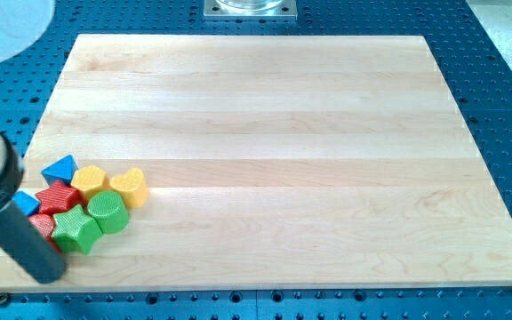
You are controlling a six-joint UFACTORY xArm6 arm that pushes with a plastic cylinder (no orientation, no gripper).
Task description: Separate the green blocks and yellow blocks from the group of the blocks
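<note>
Several blocks are bunched at the lower left of the wooden board (265, 116). A blue triangle (60, 167) is at the cluster's top left, with a yellow hexagon-like block (89, 180) and a yellow heart (129, 187) to its right. A red block (58, 198) sits in the middle. A green cylinder (108, 212) and a green star (76, 228) are at the bottom right. Another blue block (27, 204) and another red block (41, 226) are partly hidden by the rod. My tip (52, 272) is at the view's bottom left, just below-left of the green star and close to the red block.
The board lies on a blue perforated table (505, 53). A metal mounting plate (250, 9) sits at the view's top centre. A white rounded object (7, 22) fills the top left corner. The board's bottom edge is just below my tip.
</note>
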